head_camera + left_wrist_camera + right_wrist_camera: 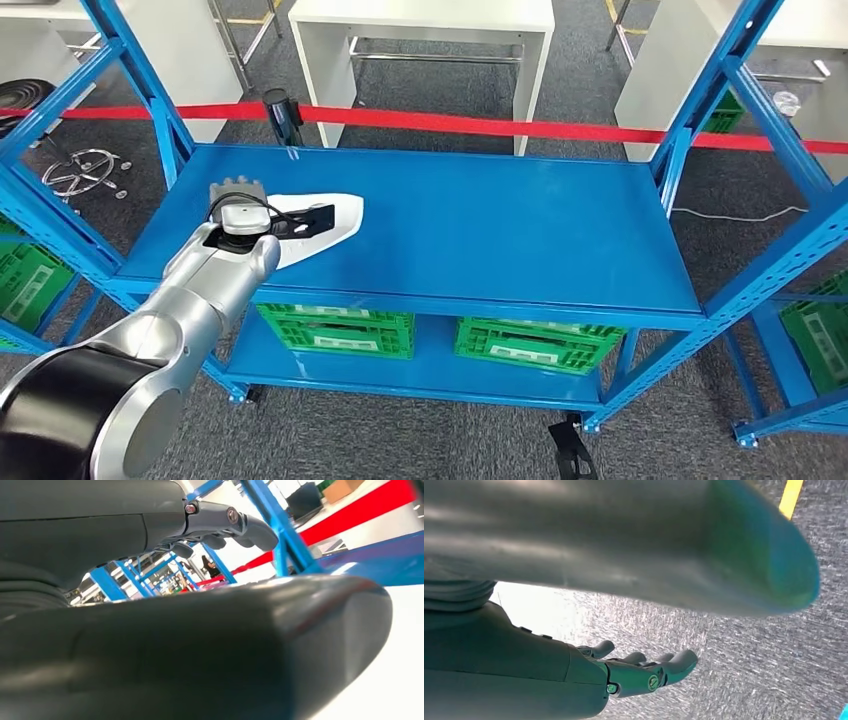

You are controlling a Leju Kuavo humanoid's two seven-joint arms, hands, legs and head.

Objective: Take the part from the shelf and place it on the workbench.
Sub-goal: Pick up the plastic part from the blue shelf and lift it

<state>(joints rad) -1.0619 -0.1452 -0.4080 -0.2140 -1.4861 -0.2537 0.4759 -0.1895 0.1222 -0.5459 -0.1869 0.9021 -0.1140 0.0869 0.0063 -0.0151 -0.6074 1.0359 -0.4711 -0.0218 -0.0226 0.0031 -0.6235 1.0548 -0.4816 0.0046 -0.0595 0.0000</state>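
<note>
Left robot hand [238,205]: I am resting it over the near end of the white part [335,222], thumb and fingers apart, grip not confirmed. Part is lying flat on the blue shelf [500,220]; likely light, stiff, slippery. I am judging the narrow end the best hold.

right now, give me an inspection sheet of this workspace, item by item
surface: blue shelf top, bare apart from the part near its left end
job's things: white part lies flat on the shelf top, not lifted
clutter: nothing seen on the top; green crates on the lower level
hands: left hand sits over the part's left end, whether it grips cannot be told; right hand hangs over grey carpet, fingers apart, holding nothing
cables: black cable loops at the left wrist; thin white cable on the floor to the right
surroundings: red barrier tape behind the shelf, white tables beyond, more blue racks either side
</note>
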